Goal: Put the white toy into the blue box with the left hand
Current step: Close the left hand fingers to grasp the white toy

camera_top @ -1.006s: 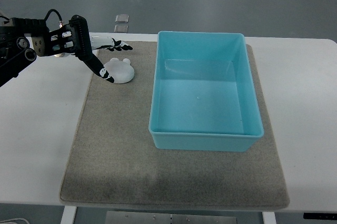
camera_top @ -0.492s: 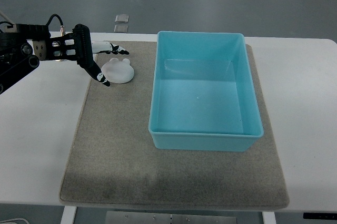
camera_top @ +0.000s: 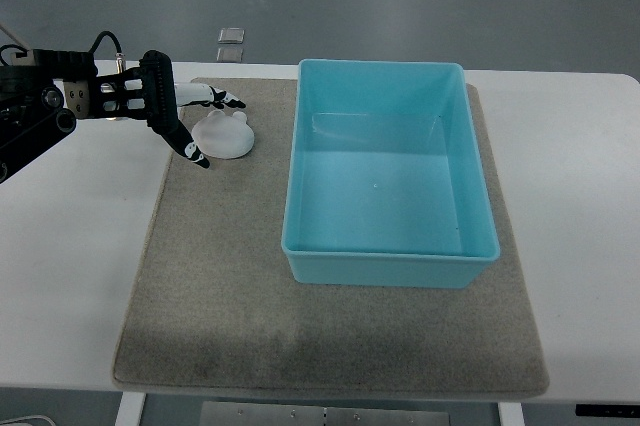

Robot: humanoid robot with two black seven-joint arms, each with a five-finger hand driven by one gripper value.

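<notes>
toy [camera_top: 226,135] is lying just right of the left hand [camera_top: 178,118] — fingers [camera_top: 194,152] spreading loose around it, grasping nothing; the box [camera_top: 388,263] is sitting farther right.

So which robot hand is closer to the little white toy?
Left. The left hand is right beside the white toy, its fingers reaching around the toy's left side. The right hand is not in the picture at all.
</notes>
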